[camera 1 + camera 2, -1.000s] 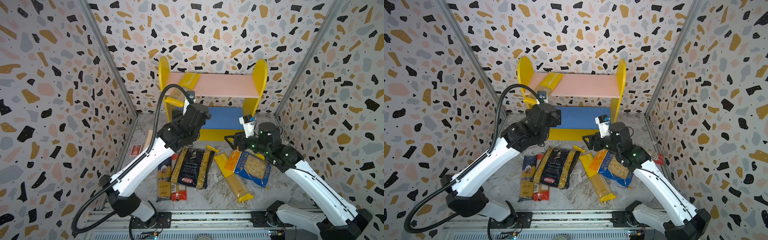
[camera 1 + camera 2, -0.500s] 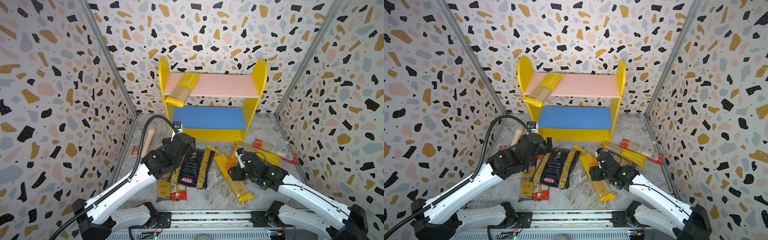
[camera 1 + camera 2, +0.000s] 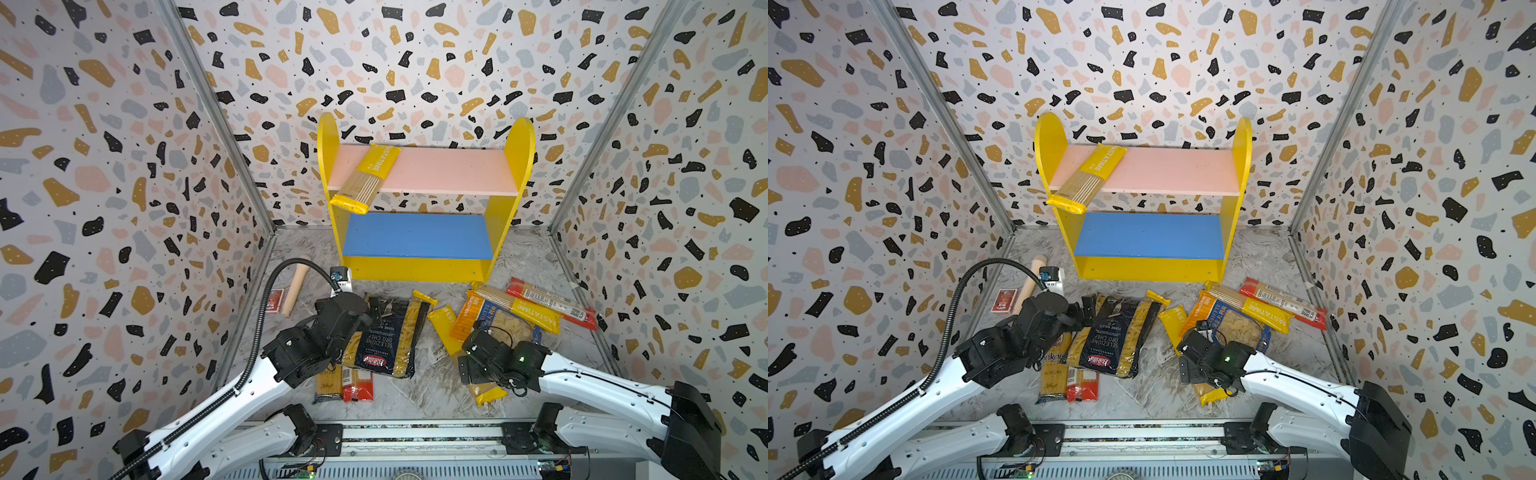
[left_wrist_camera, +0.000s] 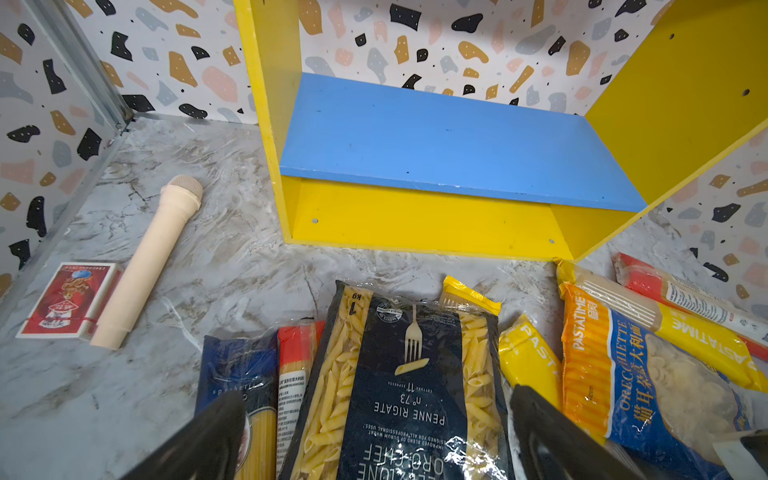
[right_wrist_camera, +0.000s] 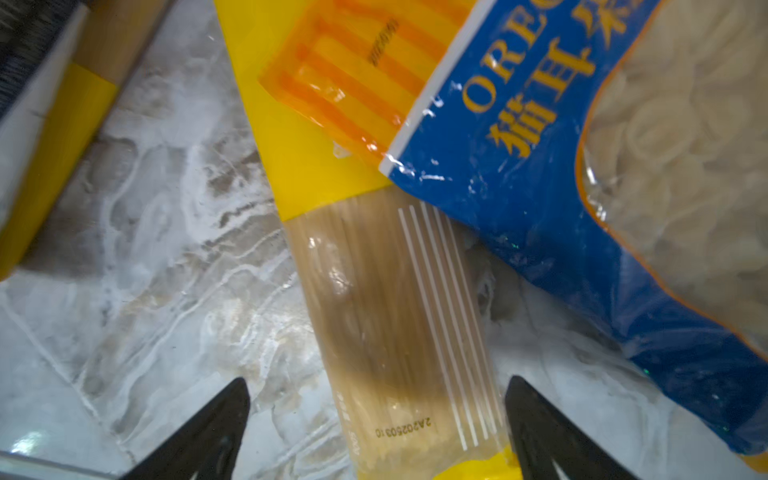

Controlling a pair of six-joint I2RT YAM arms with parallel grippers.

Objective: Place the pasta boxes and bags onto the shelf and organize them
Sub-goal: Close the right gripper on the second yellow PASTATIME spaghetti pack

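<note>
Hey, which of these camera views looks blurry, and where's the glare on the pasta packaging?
Right wrist view: soft, lettering smeared on the blue-and-orange plastic orecchiette bag, glints on its orange end. Left wrist view: sharp, white glare on the near end of the large black plastic penne bag. In both top views: crisp, evenly lit, though the metal corner posts splay outward, likely wide-angle perspective.
</note>
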